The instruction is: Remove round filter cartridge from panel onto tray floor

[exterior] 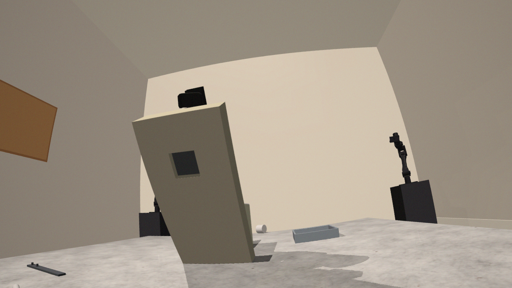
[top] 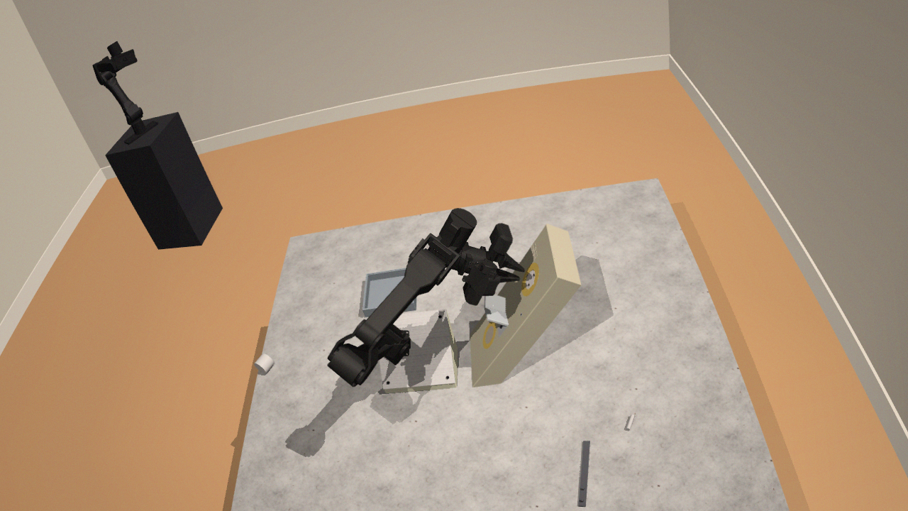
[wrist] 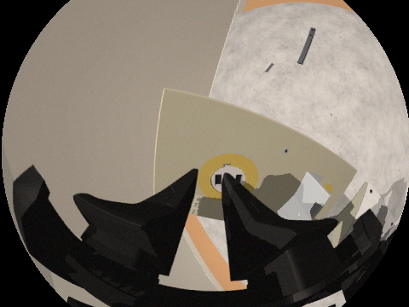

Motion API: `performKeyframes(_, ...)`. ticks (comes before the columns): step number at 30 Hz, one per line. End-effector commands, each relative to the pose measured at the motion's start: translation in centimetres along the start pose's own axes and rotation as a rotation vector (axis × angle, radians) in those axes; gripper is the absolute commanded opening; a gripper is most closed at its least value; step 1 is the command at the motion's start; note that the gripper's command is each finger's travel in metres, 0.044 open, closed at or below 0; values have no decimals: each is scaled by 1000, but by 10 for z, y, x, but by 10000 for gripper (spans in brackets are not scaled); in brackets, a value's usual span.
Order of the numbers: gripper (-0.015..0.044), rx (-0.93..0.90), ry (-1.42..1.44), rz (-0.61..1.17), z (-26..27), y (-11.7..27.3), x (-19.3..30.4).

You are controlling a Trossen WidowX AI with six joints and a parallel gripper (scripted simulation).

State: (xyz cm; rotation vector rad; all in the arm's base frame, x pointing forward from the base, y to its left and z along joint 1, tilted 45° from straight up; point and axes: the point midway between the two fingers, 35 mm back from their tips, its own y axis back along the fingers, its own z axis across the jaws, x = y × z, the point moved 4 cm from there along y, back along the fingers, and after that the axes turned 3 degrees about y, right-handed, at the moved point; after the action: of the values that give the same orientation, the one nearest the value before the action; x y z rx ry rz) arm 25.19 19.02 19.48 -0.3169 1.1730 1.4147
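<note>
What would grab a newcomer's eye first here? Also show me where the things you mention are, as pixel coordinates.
Probably the big black arm (top: 412,279) (exterior: 191,99) mid-table, its gripper (top: 521,274) (wrist: 210,176) reaching toward a yellow ring (top: 525,291) (wrist: 230,159) on the leaning beige panel (top: 533,333) (exterior: 211,211) (wrist: 183,128). Next, maybe the second arm (top: 120,95) (exterior: 404,163) on its black pedestal (top: 168,184) (exterior: 417,202), off at the top view's upper left.
</note>
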Motion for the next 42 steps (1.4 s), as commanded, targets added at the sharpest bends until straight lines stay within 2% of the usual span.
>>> performKeyframes(1, 102, 26, 155, -41, -23, 15, 41)
performKeyframes(14, 102, 26, 161, -43, -24, 14, 42)
performKeyframes(42, 102, 26, 159, -42, -24, -32, 40)
